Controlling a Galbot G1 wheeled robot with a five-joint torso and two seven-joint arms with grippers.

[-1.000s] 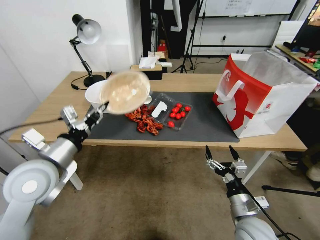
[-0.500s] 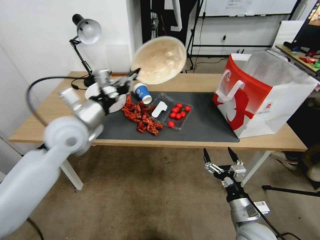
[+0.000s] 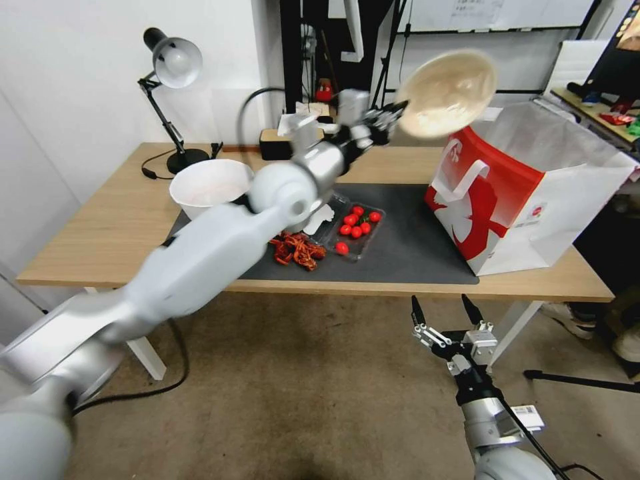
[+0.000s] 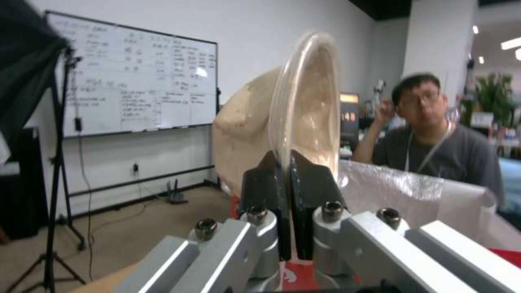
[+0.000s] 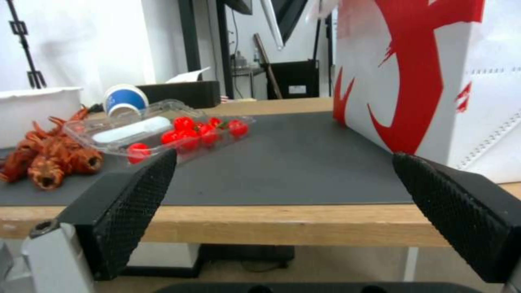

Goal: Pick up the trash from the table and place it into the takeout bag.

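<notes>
My left gripper (image 3: 398, 109) is shut on the rim of the beige oval lid (image 3: 447, 92), held tilted in the air just above the near-left rim of the takeout bag (image 3: 533, 193). In the left wrist view the fingers (image 4: 271, 179) pinch the lid (image 4: 307, 110) edge-on, with the bag's silver lining (image 4: 412, 191) behind. The blue-and-white paper cup (image 5: 125, 101) lies on its side beyond the clear tray. My right gripper (image 3: 444, 309) hangs open in front of the table's front edge (image 3: 373, 288), nothing between its fingers (image 5: 136, 199).
On the dark mat (image 3: 407, 247) lie red crayfish shells (image 3: 297, 249) and a clear tray of cherry tomatoes (image 3: 357, 225). A big white bowl (image 3: 210, 187) stands at the mat's left end, a desk lamp (image 3: 175, 63) behind it. My left arm stretches across the table's middle.
My left arm has swung the beige lid from above the bowl rightward and upward to the bag's rim. The right gripper has stayed open in front of the table edge.
</notes>
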